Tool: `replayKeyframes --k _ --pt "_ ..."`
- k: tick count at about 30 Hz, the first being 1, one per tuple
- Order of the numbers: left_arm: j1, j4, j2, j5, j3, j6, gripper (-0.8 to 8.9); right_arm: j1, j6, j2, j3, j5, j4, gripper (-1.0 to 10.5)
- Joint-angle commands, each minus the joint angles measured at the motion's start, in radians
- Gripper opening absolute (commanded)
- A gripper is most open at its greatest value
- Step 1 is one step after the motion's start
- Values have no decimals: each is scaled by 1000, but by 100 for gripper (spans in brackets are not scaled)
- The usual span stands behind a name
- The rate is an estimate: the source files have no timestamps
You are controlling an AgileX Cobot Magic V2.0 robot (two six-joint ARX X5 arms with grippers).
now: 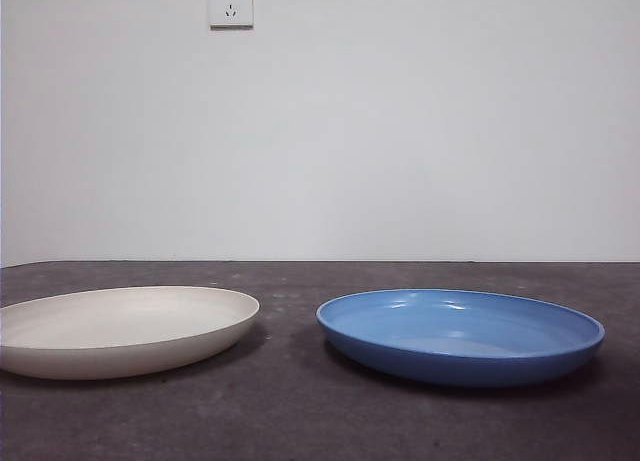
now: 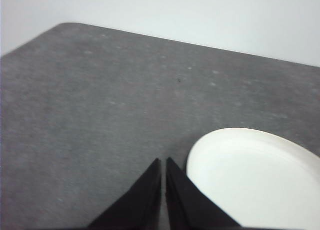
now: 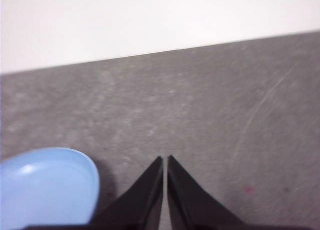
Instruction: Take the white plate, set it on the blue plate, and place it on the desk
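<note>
Resting apart on the desk (image 1: 300,421), white plate (image 1: 120,331) and blue plate (image 1: 460,336) (both grippers closed, empty; no legible writing)

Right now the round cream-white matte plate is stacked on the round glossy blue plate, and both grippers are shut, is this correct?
Not quite: the round cream-white matte plate lies beside the round glossy blue plate, apart from it, on the dark grey desk, as the front view shows. The left gripper and the right gripper are shut.

A strip of bare surface (image 1: 290,401) separates the white plate (image 1: 120,329) from the blue plate (image 1: 460,333). Open surface lies in front of and behind both plates; the air above them is open.
</note>
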Motion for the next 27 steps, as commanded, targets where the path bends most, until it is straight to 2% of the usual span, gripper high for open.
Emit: replayKeyframes --k 1,6,12,19,24,27 --pt "-18 -3 9 4 52 -77 17 5 183 0 53 -12 -3 9" --pt "-65 -3 86 4 135 -159 17 15 281 17 168 -15 -68 9" --pt "-136 -30 251 5 266 -161 17 20 282 102 338 -81 -222 9" --pt "-209 -116 451 55 497 -87 16 20 184 222 510 -187 -360 9" --pt "-236 -146 565 134 634 -59 16 20 95 330 608 -292 -438 9" --pt "-242 -171 622 224 693 -56 16 20 33 405 660 -363 -490 9"
